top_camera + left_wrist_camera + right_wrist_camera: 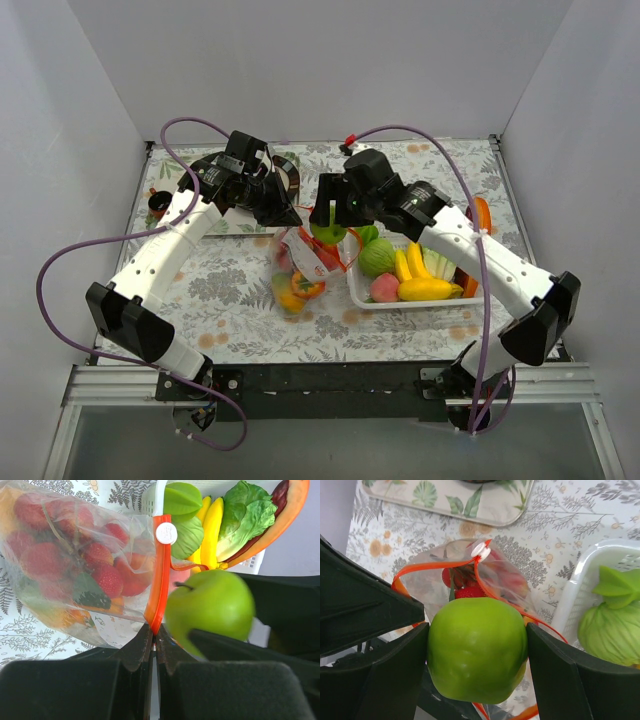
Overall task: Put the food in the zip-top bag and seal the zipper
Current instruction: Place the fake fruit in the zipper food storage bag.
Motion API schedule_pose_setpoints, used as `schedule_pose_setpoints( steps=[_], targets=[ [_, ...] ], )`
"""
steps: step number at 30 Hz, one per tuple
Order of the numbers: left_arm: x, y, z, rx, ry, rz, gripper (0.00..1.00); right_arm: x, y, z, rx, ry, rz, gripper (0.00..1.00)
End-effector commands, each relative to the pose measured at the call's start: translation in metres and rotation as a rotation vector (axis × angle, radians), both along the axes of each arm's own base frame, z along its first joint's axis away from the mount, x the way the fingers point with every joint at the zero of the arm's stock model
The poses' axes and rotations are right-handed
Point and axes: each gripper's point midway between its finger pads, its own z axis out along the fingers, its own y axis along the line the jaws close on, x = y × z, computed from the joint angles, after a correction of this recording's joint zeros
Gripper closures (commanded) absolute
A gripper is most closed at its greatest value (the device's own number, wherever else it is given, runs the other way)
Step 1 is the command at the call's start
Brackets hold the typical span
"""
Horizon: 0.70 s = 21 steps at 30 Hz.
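The zip-top bag (296, 272) lies on the desk (230, 290) just left of the white basket (400, 303). Its long axis runs near to far, with the mouth at the far end. The left end effector (152, 632) is clenched on the orange-red zipper (161, 575), which runs straight away from its tips. The right end effector (477, 655) grasps a green apple (475, 625) directly over the open mouth.

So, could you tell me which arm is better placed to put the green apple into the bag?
Right. The right end effector holds the green apple at the zip-top bag's open mouth, while the left end effector is shut on the zipper, so it is occupied.
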Motion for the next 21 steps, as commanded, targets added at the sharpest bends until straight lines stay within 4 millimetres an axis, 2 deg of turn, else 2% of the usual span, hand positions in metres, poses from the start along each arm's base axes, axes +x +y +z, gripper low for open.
schedule_pose_setpoints(
  steps=[1, 4, 8, 14, 21],
  targets=[
    [-0.004, -0.003, 0.020, -0.044, -0.052, -0.022, 1.00, -0.005, 0.018, 0.007, 0.020, -0.027, 0.030, 0.75],
    [-0.005, -0.003, 0.023, -0.050, -0.060, -0.025, 1.00, -0.010, 0.016, -0.012, -0.013, 0.009, 0.031, 0.72],
    [-0.005, -0.003, 0.022, -0.048, -0.058, -0.022, 1.00, -0.014, 0.014, -0.020, -0.005, 0.024, 0.028, 0.55],
    [-0.005, -0.003, 0.030, -0.061, -0.078, -0.021, 1.00, -0.019, 0.005, -0.031, -0.024, 0.034, 0.019, 0.36],
    [-0.007, -0.003, 0.034, -0.070, -0.087, -0.024, 1.00, -0.020, 0.005, -0.027, -0.022, 0.025, 0.035, 0.22]
  ],
)
